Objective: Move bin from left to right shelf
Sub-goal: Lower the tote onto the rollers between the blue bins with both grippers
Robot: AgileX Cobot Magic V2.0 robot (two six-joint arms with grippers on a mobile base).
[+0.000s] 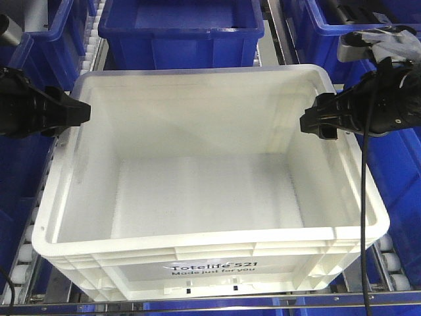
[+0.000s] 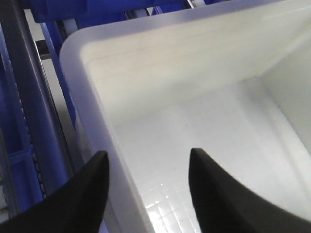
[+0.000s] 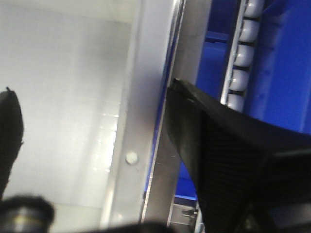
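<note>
The white bin [image 1: 210,245] fills the middle of the front view, empty, its "Totelife 521" print facing me. It stands on a grey rack with white rollers [image 1: 25,255]; I cannot tell whether this is the right shelf. My left gripper [image 1: 84,112] is at the bin's left rim. In the left wrist view this gripper [image 2: 146,160] is open, one finger outside the bin [image 2: 194,73] wall and one inside. My right gripper [image 1: 308,123] is at the right rim. In the right wrist view it [image 3: 92,87] also straddles the bin's rim [image 3: 138,97], open.
Dark blue crates stand behind the bin [image 1: 181,33], to its left [image 1: 20,178] and to its right [image 1: 395,178]. A black cable [image 1: 363,197] hangs from the right arm across the bin's right front corner. A roller rail [image 3: 241,53] runs just outside the right wall.
</note>
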